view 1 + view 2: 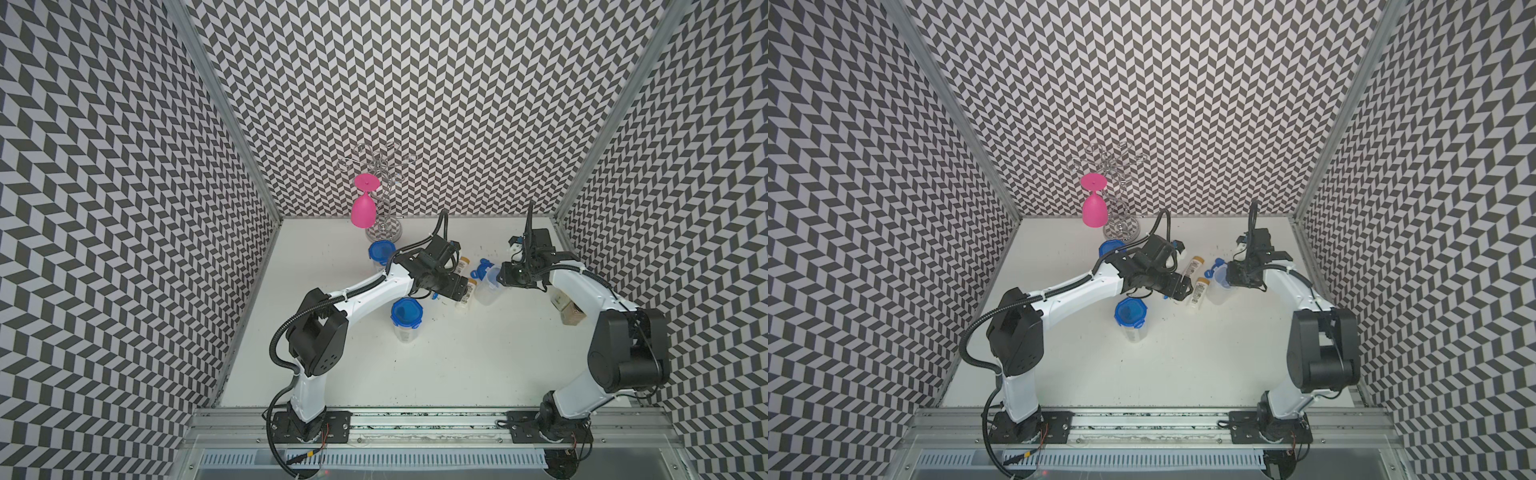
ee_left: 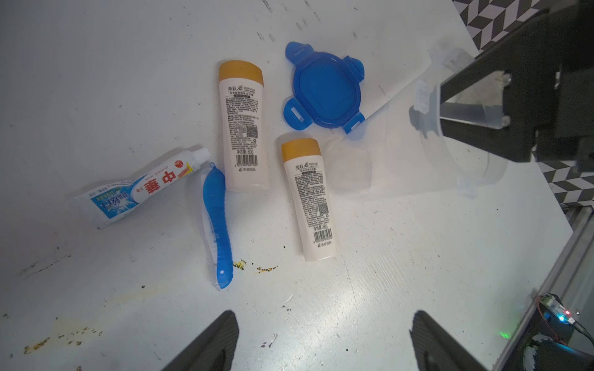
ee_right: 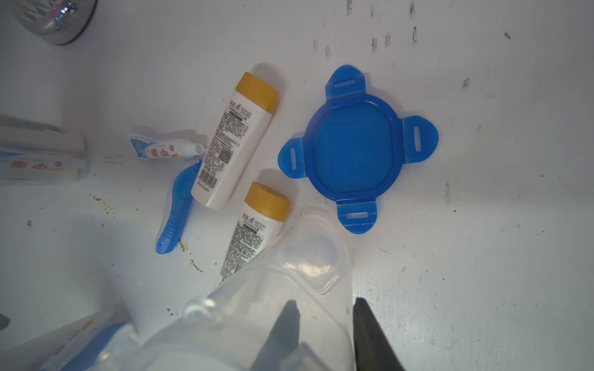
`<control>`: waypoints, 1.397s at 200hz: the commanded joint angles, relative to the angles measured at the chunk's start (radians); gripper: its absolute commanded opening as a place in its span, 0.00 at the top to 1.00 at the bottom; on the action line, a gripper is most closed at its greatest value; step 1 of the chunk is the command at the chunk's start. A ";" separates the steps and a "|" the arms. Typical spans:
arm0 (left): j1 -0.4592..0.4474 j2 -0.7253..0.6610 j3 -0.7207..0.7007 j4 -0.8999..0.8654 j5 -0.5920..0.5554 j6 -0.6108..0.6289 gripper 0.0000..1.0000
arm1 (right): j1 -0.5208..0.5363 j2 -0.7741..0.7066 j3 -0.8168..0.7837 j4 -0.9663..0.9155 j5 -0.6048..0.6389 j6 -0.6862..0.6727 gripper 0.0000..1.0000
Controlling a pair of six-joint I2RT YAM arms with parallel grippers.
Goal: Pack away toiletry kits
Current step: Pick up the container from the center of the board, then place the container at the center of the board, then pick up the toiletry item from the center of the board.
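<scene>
Left end effector (image 2: pixel 324 316) is wide open over the worktop (image 2: pixel 353 289). Right end effector (image 3: pixel 324 302) sits over the jar (image 3: pixel 308 257) wall; can't tell if it squeezes.

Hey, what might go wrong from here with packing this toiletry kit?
1. The right gripper pinches only one wall of the tilted open jar; it could slip or twist when items drop in.
2. The toothbrush lies right beside the toothpaste tube and longer bottle, so the open left gripper may nudge neighbours while picking one.

White arm links (image 1: pixel 374 297), black joint housings (image 1: pixel 320 340), ribbed black cables (image 1: pixel 273 338), bolted black bases (image 1: pixel 338 424)
</scene>
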 commanded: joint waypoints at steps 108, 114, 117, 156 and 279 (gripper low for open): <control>-0.005 0.146 0.141 -0.052 -0.046 0.052 0.19 | 0.049 -0.226 -0.077 -0.146 0.123 -0.037 1.00; -0.006 0.159 0.150 -0.054 -0.044 0.052 0.19 | 0.054 -0.246 -0.083 -0.153 0.132 -0.030 1.00; -0.007 0.166 0.153 -0.053 -0.042 0.050 0.19 | 0.060 -0.260 -0.083 -0.152 0.136 -0.023 1.00; -0.006 0.235 0.178 -0.024 -0.040 0.024 0.20 | 0.080 -0.329 -0.078 -0.195 0.088 0.039 1.00; -0.069 0.482 0.332 -0.046 -0.164 0.086 0.27 | 0.240 -0.488 -0.200 -0.315 0.136 0.251 1.00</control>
